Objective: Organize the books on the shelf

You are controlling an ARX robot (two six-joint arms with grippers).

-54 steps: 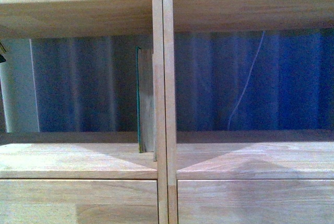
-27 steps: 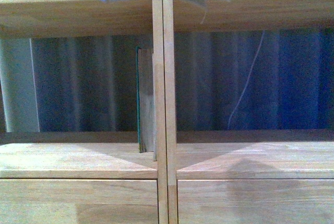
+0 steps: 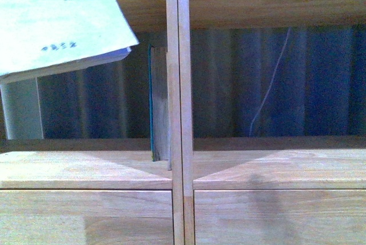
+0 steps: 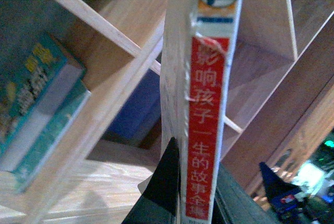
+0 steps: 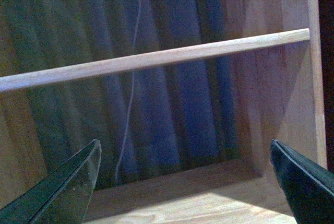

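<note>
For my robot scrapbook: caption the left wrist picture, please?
Left gripper clamps a red-spined paperback in front of the wooden shelf.

The paperback (image 3: 57, 22) at 10 o'clock has a pale cover with black and red letters. Its spine is red and white. The teal book (image 3: 152, 102) has grey pages. The shelf (image 3: 257, 171) is light wood. The curtain (image 3: 320, 85) behind is blue with stripes. The left claw (image 4: 195, 182) and the right claw (image 5: 184, 143) are black.
</note>
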